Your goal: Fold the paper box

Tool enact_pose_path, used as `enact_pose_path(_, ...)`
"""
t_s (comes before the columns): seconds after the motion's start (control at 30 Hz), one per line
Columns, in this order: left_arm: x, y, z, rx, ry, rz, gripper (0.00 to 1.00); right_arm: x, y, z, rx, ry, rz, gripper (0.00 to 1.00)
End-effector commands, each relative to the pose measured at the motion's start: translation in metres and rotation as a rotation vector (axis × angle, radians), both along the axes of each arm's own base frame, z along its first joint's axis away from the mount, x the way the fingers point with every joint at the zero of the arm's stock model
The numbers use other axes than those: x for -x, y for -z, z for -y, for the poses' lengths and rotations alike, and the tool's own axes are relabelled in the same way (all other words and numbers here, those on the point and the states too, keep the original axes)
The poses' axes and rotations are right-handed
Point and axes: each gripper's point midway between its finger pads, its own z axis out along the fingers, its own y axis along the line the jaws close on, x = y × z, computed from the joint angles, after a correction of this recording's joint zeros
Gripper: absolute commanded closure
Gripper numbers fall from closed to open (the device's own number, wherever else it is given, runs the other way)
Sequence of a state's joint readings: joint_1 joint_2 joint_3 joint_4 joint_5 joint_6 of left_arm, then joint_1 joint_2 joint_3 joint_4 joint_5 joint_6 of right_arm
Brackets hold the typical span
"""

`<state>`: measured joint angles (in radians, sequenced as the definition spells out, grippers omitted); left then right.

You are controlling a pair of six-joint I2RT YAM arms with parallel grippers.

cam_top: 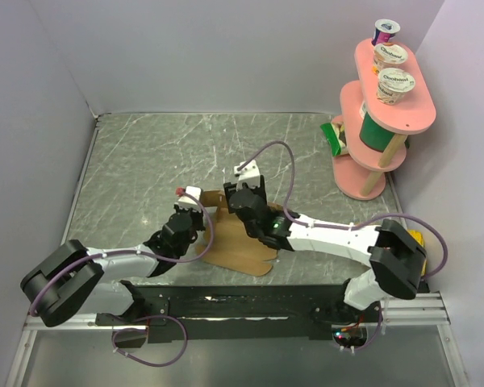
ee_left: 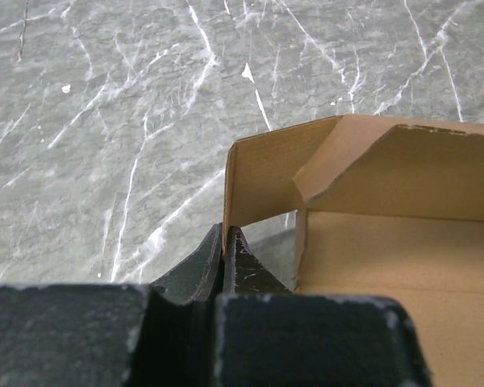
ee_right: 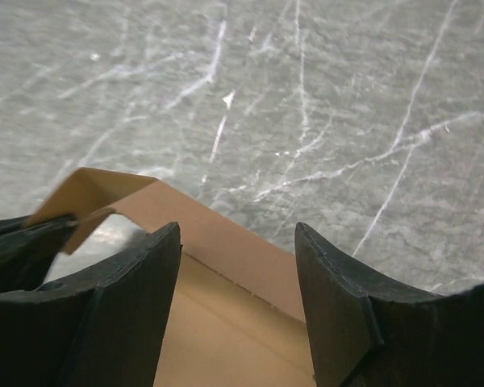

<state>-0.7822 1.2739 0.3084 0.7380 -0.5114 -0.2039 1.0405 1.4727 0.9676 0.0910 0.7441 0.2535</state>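
The paper box (cam_top: pixel 244 246) sits on the grey marble-look desk (cam_top: pixel 145 161), roughly center but toward the 6 o'clock edge in the top view, just ahead of the arm bases. It's plain brown cardboard, half-formed atm: base lying flat, w/ a wall stood up on the 12 o'clock side. The left hand (cam_top: pixel 200 211) comes in from about 8 o'clock w/ its fingers pressed together, pinching the flap at the left end of the box's far wall. In its wrist cam the cardboard edge runs straight down into the closed fingertips (ee_left: pixel 240 262), and there's a corner flap folded inward right beside it. The right hand (cam_top: pixel 244 192) reaches in from about 4 o'clock and hangs over the far wall. Its fingers are spread apart w/ nothing gripped, and in its wrist cam the raised wall shows in the gap between them. Can't tell if either finger actually touches the cardboard tbh. Over at 2 o'clock, well apart from the box, is a pink three-tier stand (cam_top: pixel 419 113) w/ yogurt cups (cam_top: pixel 395 85) on the top tier and a green can (cam_top: pixel 377 129) on the middle one.
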Motion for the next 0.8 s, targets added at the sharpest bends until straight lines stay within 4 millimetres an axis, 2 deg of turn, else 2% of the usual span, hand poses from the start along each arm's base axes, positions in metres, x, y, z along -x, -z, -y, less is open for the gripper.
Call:
enact_pose_path(0.0,-0.002,-0.010,-0.003,0.035,-0.059,0.044,0.99,-0.017,-0.011,0.006,-0.084,0.104,0.092,0.33)
enact_pose_path(0.03,-0.001,-0.006,-0.002,0.024,-0.060,0.031,0.99,-0.015,-0.003,0.008,-0.063,0.100,0.092,0.33)
enact_pose_path(0.1,0.000,-0.005,0.000,0.032,-0.059,0.024,0.99,-0.015,0.000,0.006,-0.080,0.089,0.110,0.32)
enact_pose_path(0.13,0.002,-0.003,0.002,0.032,-0.051,0.018,0.99,-0.012,0.010,0.009,-0.052,0.078,0.109,0.32)
enact_pose_path(0.47,0.007,-0.001,0.009,0.069,-0.027,-0.016,0.99,-0.001,0.044,0.015,-0.002,0.063,0.099,0.30)
enact_pose_path(0.77,0.013,0.008,0.013,0.089,-0.014,-0.056,0.99,0.002,0.058,0.020,0.041,0.080,0.099,0.26)
